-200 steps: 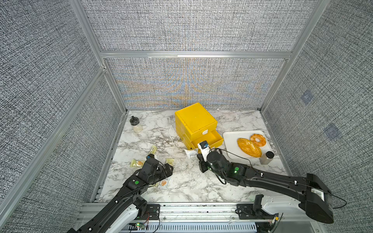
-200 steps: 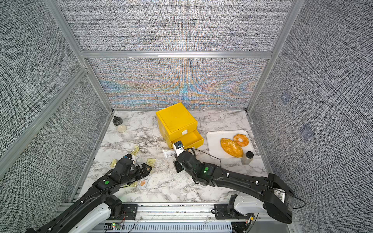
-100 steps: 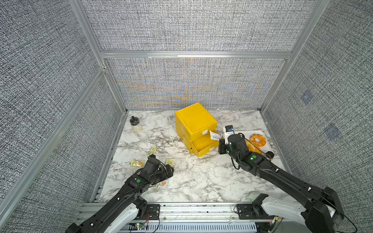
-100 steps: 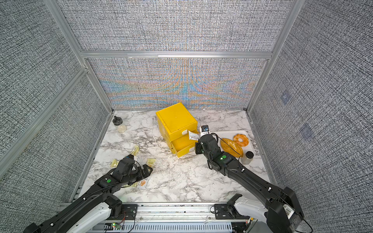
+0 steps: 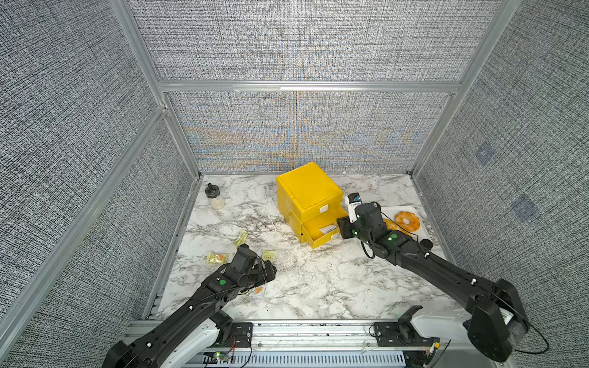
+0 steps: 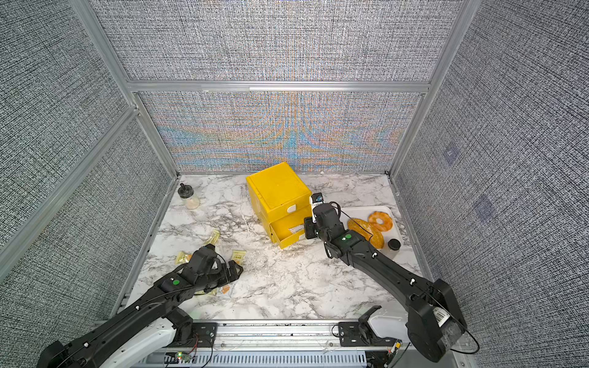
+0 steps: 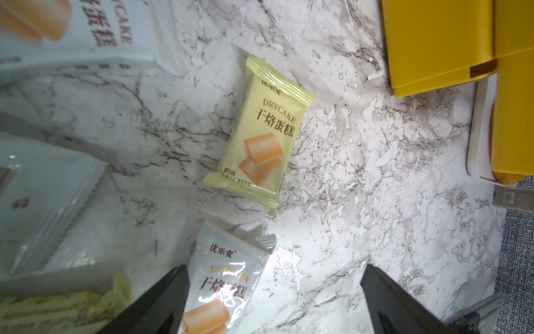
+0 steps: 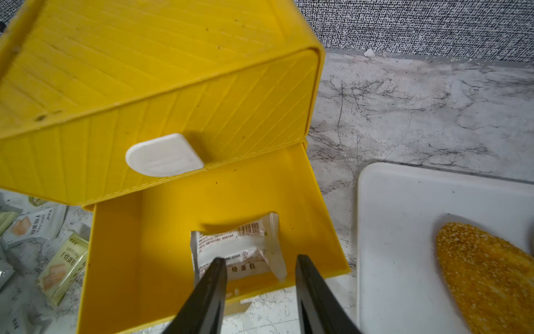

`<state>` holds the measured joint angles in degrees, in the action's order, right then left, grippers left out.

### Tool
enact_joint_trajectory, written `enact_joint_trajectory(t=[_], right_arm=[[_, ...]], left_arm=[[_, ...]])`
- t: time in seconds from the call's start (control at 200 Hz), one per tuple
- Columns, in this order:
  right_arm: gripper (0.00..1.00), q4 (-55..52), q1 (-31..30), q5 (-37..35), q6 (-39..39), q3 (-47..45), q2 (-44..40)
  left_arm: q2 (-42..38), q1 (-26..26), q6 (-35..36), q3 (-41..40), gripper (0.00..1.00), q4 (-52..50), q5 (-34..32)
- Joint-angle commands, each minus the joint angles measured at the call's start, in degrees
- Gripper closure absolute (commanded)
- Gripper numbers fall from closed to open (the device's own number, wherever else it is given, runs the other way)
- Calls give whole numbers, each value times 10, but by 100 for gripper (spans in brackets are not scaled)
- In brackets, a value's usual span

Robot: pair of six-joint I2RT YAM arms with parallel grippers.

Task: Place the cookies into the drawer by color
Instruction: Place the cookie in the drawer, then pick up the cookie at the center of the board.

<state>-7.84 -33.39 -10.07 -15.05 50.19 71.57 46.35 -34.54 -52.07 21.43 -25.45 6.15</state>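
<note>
Nearest, the left gripper (image 7: 274, 306) sits low over the marble tabletop (image 5: 318, 286), its jaws spread as wide as they go and clamping nothing. A white cookie packet with an orange picture (image 7: 228, 283) lies flat on the marble between the jaws, tucked against one finger (image 7: 161, 300) and well clear of the other. Just ahead of the jaws lies a pale yellow cookie packet (image 7: 257, 133), flat, printed side up. More white packets (image 7: 72, 29) lie blurred out to the side of that same finger, and a second pale yellow packet (image 7: 57, 306) sits just beside it.

Farther out, the right gripper (image 8: 260, 289) hangs over the front edge of the open drawer (image 8: 138, 260). This is the drawer right under the shut top drawer, with its white tab handle (image 8: 164, 154), of the yellow drawer box (image 5: 307, 188). Its jaws stand partly apart and pinch nothing. A white cookie packet (image 8: 239, 245) lies inside that drawer, just past the fingertips and under the gap between the jaws, back side up with a barcode showing.

Off to one side of these jaws, outside the drawer, a white tray (image 8: 404, 217) holds a golden bread loaf (image 8: 491, 274) and a ring doughnut (image 5: 408, 220). A small black-capped container (image 5: 425, 243) stands at its near edge. Farthest, well apart from both pairs of jaws, a black-lidded jar (image 5: 215, 199) stands near the back corner
</note>
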Motion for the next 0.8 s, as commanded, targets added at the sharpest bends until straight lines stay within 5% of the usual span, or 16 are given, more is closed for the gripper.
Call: enact_joint_trajectory(t=[0.0, 0.345, 0.796], right_arm=[[52, -19, 0, 8, -3, 0, -19], [28, -42, -2, 75, -22, -67, -143], [25, -47, -4, 104, -48, -170, -244]], left_arm=[[6, -3, 8, 6, 1, -6, -9], [49, -27, 8, 9, 9, -7, -25], [48, -112, -36, 30, 9, -14, -33]])
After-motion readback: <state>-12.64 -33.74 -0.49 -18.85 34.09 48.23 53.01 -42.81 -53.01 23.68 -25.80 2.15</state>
